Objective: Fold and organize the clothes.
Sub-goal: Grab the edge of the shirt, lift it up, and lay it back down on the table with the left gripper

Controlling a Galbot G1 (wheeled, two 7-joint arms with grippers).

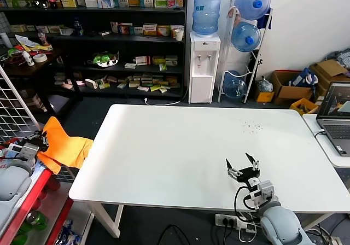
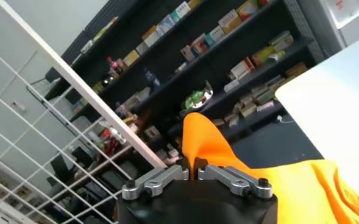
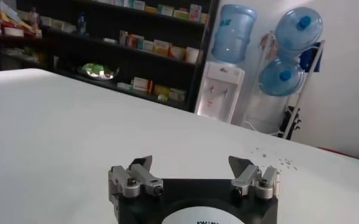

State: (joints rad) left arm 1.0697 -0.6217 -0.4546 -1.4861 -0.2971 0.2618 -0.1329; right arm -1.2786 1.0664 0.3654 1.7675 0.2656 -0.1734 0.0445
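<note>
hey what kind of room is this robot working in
Likely a storeroom or lab workspace: dark shelves stacked with small boxes, a water dispenser beside spare water bottles, and open cardboard boxes on the floor.

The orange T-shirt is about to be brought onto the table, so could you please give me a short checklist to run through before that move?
1. Left gripper shut on the orange T-shirt: ok, fabric is pinched between its fingers.
2. T-shirt on the white table: not ok, it hangs off the table's left edge, beside the wire rack.
3. Landing area on the table bare: ok, apart from small dark specks at the far right.
4. Right gripper open and out of the way: ok, it sits over the near right part of the table, holding nothing.
5. Shirt free of the rack: cannot tell.
</note>
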